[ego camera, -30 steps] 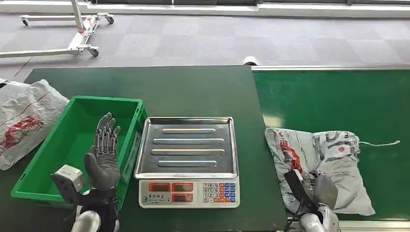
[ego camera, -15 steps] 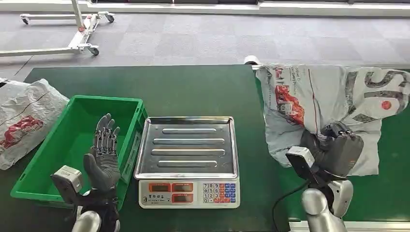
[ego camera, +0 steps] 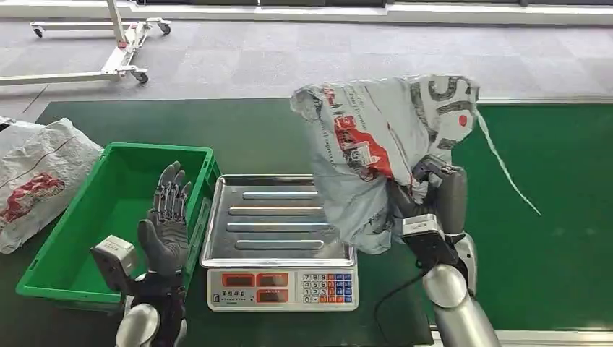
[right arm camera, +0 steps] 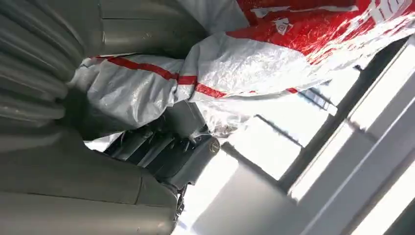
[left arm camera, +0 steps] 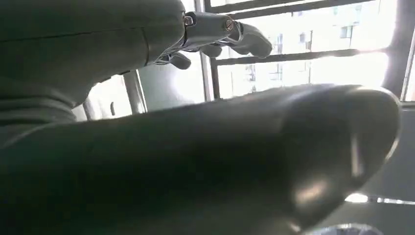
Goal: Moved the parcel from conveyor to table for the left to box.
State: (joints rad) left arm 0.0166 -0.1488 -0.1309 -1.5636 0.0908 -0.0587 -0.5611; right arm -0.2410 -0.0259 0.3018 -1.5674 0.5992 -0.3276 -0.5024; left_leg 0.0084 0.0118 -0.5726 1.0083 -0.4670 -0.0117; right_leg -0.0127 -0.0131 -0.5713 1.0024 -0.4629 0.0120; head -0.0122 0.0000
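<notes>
My right hand grips a grey plastic parcel with red print and holds it in the air, over the right edge of the scale's steel tray. A thin white string trails from the parcel to the right. Up close, the right wrist view has the crumpled parcel pressed between thumb and dark fingers. My left hand is raised, palm up, fingers spread and empty, at the right rim of the green box. Its fingers stretch out in the left wrist view.
An electronic scale with a keypad stands on the dark green table beside the box. Another grey parcel lies at the table's left end. The green conveyor belt runs on the right. A white wheeled frame stands on the floor behind.
My right hand lifted the parcel off the conveyor and carried it left, to above the scale's right edge. The left hand stayed raised and shifted slightly right.
</notes>
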